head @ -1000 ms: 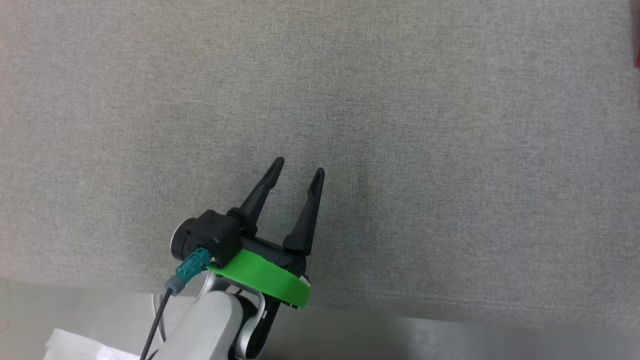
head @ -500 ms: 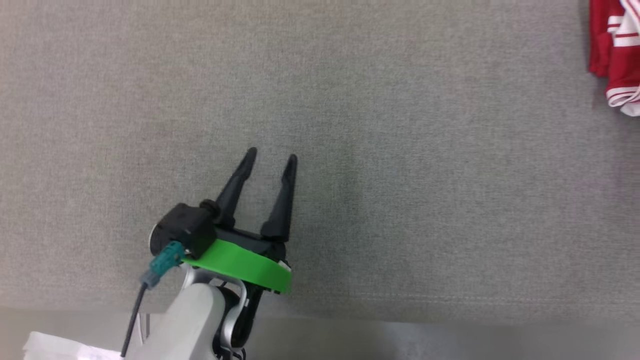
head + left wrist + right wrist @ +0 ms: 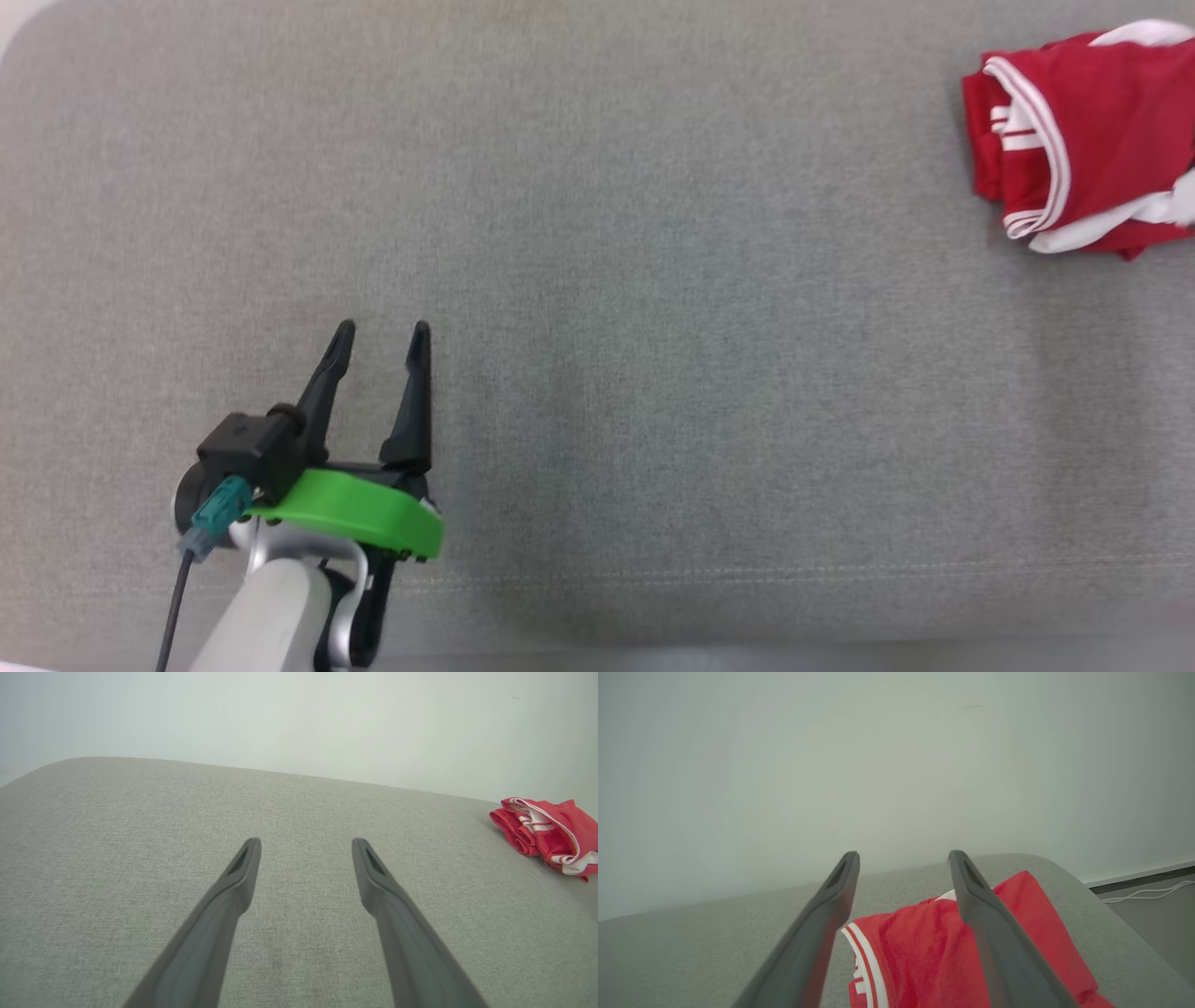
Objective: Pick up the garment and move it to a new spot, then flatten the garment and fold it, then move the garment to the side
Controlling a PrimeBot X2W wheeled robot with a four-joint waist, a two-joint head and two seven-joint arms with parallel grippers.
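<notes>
A crumpled red garment (image 3: pixel 1088 140) with white stripes lies at the far right of the grey cloth-covered surface (image 3: pixel 653 327); it also appears as the red garment (image 3: pixel 549 833) at the right edge of the left wrist view. My left gripper (image 3: pixel 383 331) is open and empty over the lower left of the surface, far from the garment. In the right wrist view my right gripper (image 3: pixel 903 856) is open, its fingers (image 3: pixel 980 905) spread above the red garment (image 3: pixel 924 952), which lies below and between them without touching.
The surface's front seam (image 3: pixel 747 569) runs along the bottom of the head view. A pale wall (image 3: pixel 878 765) stands behind the surface. Past the rounded right end lie the floor and a white cable (image 3: pixel 1143 895).
The head camera has swung right, so the red garment has come into view at the upper right. The left gripper now sits further left in the picture, still open.
</notes>
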